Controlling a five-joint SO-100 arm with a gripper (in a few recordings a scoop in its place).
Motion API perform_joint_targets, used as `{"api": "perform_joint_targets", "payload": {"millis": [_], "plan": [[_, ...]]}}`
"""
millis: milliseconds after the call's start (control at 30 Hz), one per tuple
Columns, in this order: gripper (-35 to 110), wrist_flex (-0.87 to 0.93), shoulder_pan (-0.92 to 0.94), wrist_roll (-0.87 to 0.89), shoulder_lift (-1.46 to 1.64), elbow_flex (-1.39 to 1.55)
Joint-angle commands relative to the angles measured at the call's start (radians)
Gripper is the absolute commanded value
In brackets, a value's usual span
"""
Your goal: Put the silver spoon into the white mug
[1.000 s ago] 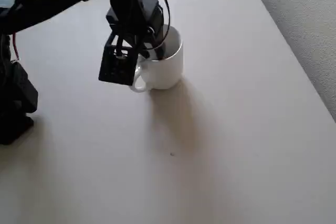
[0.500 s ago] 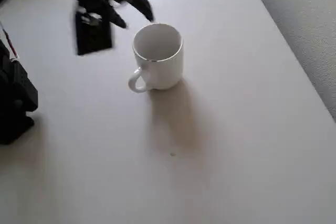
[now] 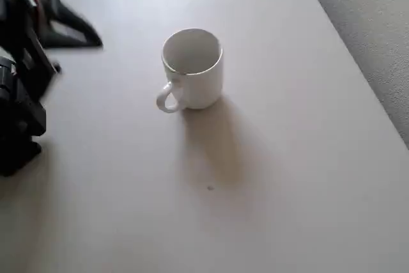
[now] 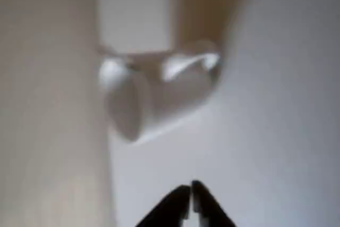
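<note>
A glossy white ceramic mug with one loop handle stands upright on a plain, pale beige counter and throws a soft shadow toward the overhead view's lower edge. A thin glint of the small silver metal spoon shows inside the mug's near rim. Grey textured floor runs beyond the counter's right edge. The black claw is clenched and empty, well apart from the mug.
</note>
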Motion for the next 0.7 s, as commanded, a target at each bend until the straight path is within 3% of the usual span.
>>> {"api": "perform_joint_targets", "payload": {"millis": [0,233,667], "plan": [[-2,-0.063,0.035,-0.040,0.276,0.342],[-2,-0.061,0.046,-0.052,0.275,0.512],[-2,-0.060,0.051,-0.052,0.275,0.512]]}}
